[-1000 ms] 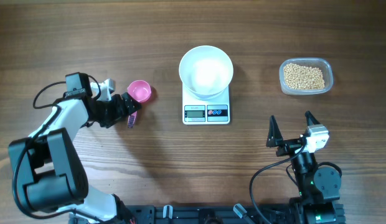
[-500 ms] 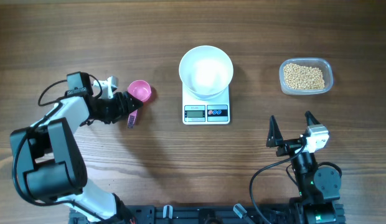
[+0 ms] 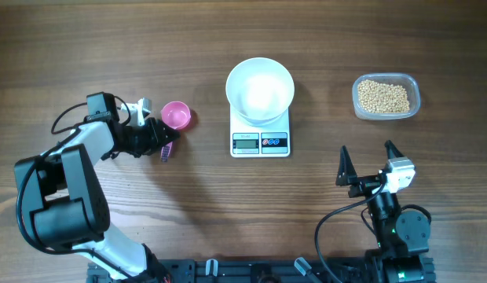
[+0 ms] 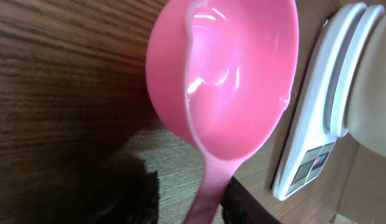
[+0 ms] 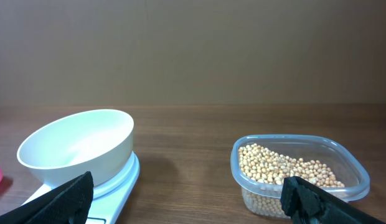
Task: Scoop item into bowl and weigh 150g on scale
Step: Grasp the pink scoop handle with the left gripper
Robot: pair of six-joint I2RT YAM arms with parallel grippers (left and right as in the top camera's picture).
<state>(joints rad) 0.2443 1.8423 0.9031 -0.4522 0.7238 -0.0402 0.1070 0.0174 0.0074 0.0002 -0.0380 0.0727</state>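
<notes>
Your left gripper (image 3: 166,144) sits at the left of the frame, its jaws straddling the handle of the pink scoop (image 3: 177,116). That handle runs from the cup down and slightly left. From the wrist view you cannot tell whether the jaws have pinched it. The beans (image 3: 384,97) lie in the tub (image 3: 417,99) at upper right, well apart from the scoop, past the bowl (image 3: 260,88) standing on the scale (image 3: 261,143). Your right gripper (image 3: 368,161) is nearer them, jaws spread wide, holding nothing.
</notes>
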